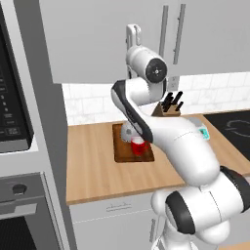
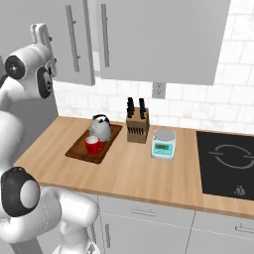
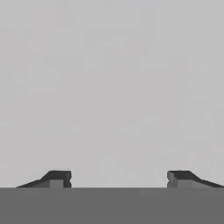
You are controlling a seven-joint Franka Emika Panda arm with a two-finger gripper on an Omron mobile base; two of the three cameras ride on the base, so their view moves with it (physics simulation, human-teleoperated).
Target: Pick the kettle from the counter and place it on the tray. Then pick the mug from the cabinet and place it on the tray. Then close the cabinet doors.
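The silver kettle (image 2: pixel 100 128) and the red mug (image 2: pixel 93 145) stand side by side on the dark brown tray (image 2: pixel 79 150), which lies on the wooden counter (image 2: pixel 129 173). In the left base view the mug (image 1: pixel 139 145) shows on the tray (image 1: pixel 122 154), and my arm hides most of the kettle. My gripper (image 2: pixel 42 35) is raised high against the left cabinet door (image 2: pixel 79 54), well above the tray. Its fingers (image 3: pixel 57 177) are wide apart with nothing between them, facing a plain grey panel at close range. The right cabinet door (image 2: pixel 163 39) looks shut.
A knife block (image 2: pixel 136 127) and a white-teal scale (image 2: pixel 163 144) stand to the right of the tray. A black cooktop (image 2: pixel 225 161) fills the counter's right end. The oven column (image 1: pixel 19 127) rises at the counter's left end.
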